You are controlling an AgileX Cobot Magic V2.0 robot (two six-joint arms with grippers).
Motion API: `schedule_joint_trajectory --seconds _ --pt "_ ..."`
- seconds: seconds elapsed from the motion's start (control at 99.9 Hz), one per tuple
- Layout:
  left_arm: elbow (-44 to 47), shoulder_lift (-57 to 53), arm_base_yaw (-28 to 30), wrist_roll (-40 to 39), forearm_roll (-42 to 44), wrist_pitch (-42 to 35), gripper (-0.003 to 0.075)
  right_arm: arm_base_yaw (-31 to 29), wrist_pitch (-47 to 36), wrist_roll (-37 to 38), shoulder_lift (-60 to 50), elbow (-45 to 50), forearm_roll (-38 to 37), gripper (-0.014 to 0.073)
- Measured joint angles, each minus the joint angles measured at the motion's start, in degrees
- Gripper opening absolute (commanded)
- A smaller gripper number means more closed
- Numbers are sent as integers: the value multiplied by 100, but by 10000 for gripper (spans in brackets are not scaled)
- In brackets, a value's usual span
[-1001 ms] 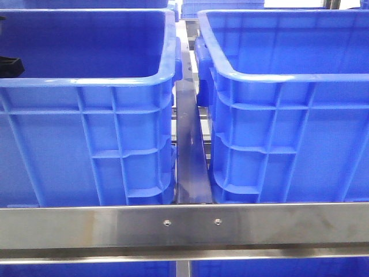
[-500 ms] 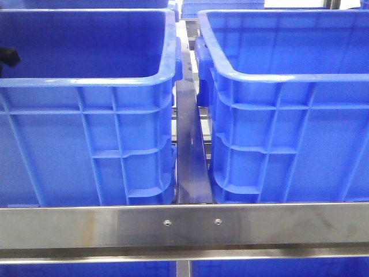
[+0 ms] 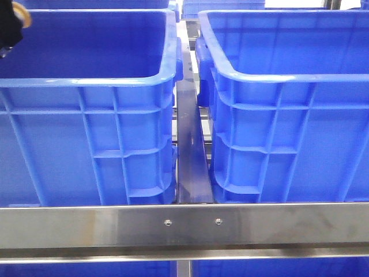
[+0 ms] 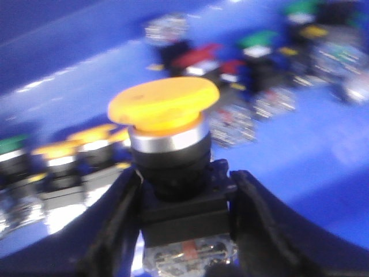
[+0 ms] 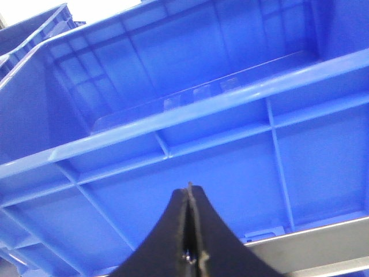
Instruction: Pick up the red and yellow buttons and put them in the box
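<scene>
My left gripper (image 4: 184, 190) is shut on a yellow mushroom-head button (image 4: 164, 107), clamping its black base between both fingers. It hangs above the blue floor of the left box, where several red, yellow and green buttons (image 4: 199, 57) lie scattered and blurred. In the front view the left gripper (image 3: 10, 26) shows only at the top left edge, over the left blue box (image 3: 86, 81), with a bit of yellow beside it. My right gripper (image 5: 189, 231) is shut with nothing in it, in front of the outer wall of the right blue box (image 5: 202, 133).
Two large blue boxes stand side by side, the right one (image 3: 282, 75) separated from the left by a metal bar (image 3: 190, 150). A steel rail (image 3: 184, 225) runs across in front of them.
The left gripper has risen at the left edge of the front view, from low inside the left box to near its top rim. The right arm stays out of that view.
</scene>
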Motion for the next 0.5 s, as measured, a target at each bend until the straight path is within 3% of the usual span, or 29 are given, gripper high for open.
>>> schedule_joint_trajectory --seconds 0.25,0.5 --pt "0 -22 -463 944 -580 424 120 0 -168 -13 0 0 0 -65" --pt "85 -168 -532 2113 -2021 850 120 0 77 -13 0 -377 0 -65"
